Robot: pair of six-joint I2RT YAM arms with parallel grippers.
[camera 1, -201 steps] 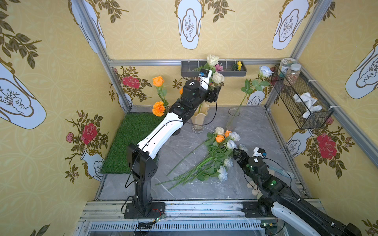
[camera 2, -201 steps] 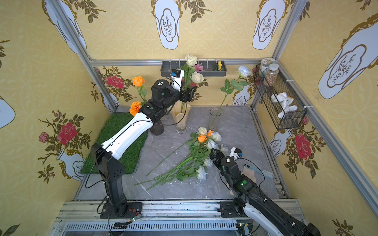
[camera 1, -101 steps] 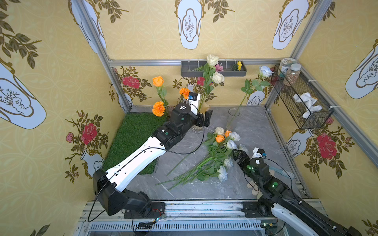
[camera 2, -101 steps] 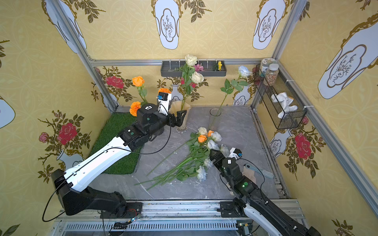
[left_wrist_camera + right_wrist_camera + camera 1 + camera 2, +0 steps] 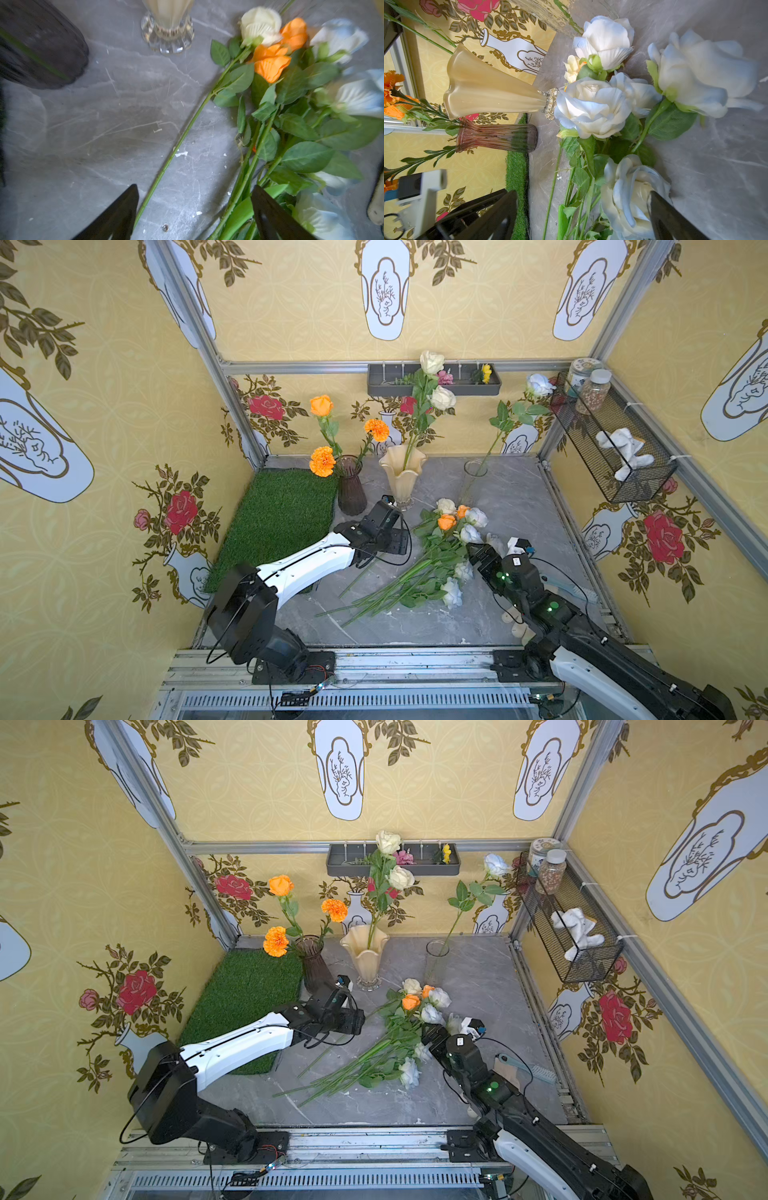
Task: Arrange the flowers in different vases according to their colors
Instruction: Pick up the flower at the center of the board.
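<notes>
Three vases stand in a row at the back of the gray table [image 5: 519, 506], seen in both top views. On the left, at the corner of the grass mat [image 5: 278, 514], the purple vase [image 5: 351, 489] holds three orange flowers [image 5: 321, 405], stems roughly upright and fanning out, heads up. The cream vase [image 5: 402, 472] in the middle holds two cream roses [image 5: 432, 361], their stems rising with a slight lean to the right. The clear cylinder [image 5: 471, 481] holds one pale-blue rose [image 5: 538, 384] whose long stem tilts well to the right, its head up near the wire basket [image 5: 615, 448] on the wall.

The rest of the flowers lie flat in a heap [image 5: 428, 564] in the middle of the table. Their long axis runs on a diagonal: heads at the back right, just in front of the cream vase and the cylinder, cut ends toward the front left. One cream, two orange and several pale-blue heads show there. One stem [image 5: 176, 145] lies a little apart on the left of the heap, along the same diagonal.

The left gripper [image 5: 195, 187] hangs low over the left side of the heap, fingers [image 5: 116, 216] spread, that lone stem running between them and nothing pinched. The right gripper [image 5: 582, 192] is at the heap's right side, fingers [image 5: 675, 218] spread wide apart over stems and a pale-blue head, gripping nothing.
</notes>
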